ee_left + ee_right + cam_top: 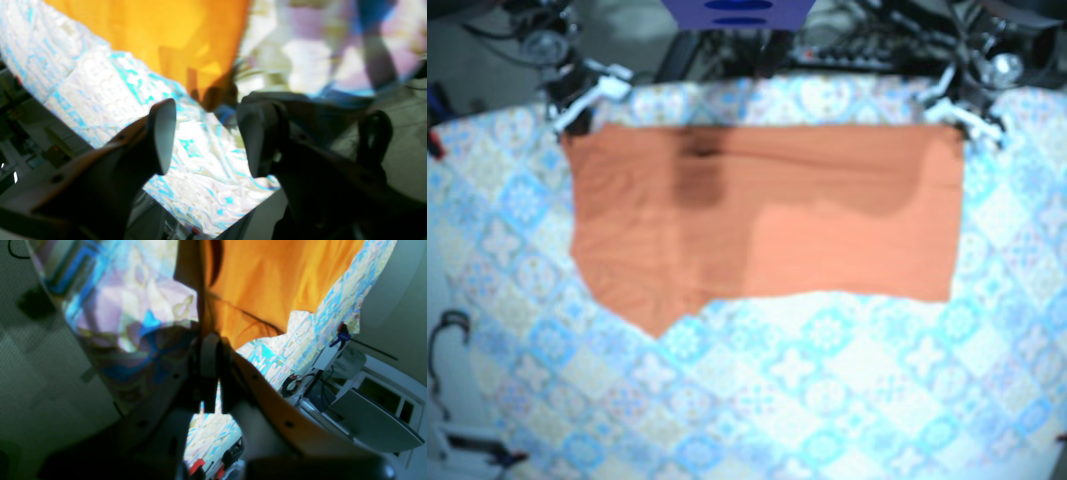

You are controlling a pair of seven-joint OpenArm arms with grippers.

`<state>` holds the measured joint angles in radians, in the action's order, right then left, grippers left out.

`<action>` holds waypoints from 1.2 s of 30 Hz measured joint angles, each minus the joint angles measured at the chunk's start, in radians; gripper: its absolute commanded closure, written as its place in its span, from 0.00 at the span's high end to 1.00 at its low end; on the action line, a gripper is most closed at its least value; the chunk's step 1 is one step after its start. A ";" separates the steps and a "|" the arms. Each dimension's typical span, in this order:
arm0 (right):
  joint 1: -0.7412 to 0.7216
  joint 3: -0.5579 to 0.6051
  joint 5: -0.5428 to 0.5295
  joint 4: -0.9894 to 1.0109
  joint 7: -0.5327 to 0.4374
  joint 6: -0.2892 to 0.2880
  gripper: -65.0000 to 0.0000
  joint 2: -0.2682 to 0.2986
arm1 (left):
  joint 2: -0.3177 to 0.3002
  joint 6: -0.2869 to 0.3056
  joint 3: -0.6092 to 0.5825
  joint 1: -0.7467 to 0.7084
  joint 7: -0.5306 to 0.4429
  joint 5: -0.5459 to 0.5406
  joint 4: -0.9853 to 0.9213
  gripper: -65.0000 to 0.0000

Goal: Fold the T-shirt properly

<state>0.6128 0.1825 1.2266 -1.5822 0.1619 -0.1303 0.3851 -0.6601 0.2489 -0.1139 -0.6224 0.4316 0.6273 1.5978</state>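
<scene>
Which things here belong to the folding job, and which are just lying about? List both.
Job:
- shirt
- right gripper, shut on the shirt
- left gripper, open

Lying about:
- tablecloth
- clamp
- cable

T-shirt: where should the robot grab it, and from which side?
Probably the corner of the orange T-shirt just ahead of the left gripper, coming from the robot's side. It lies flat on the patterned tablecloth, so only an edge can be pinched; those jaws stand open there.
</scene>
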 measured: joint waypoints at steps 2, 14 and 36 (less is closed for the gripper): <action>0.000 0.000 0.000 0.000 0.000 0.000 0.00 -0.003 | -0.001 0.002 -0.001 0.008 0.008 0.000 -0.008 0.50; 0.002 0.000 0.000 -0.001 0.001 0.000 0.00 -0.003 | -0.002 0.011 -0.005 0.049 0.006 0.000 -0.011 0.50; 0.002 0.028 0.000 -0.001 0.008 0.000 0.00 -0.002 | -0.001 -0.001 -0.039 0.054 0.005 0.003 -0.026 0.50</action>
<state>0.6147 0.2104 1.2270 -1.5829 0.1696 -0.1303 0.3828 -0.6613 0.2481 -0.1532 -0.5682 0.4366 0.6300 1.5715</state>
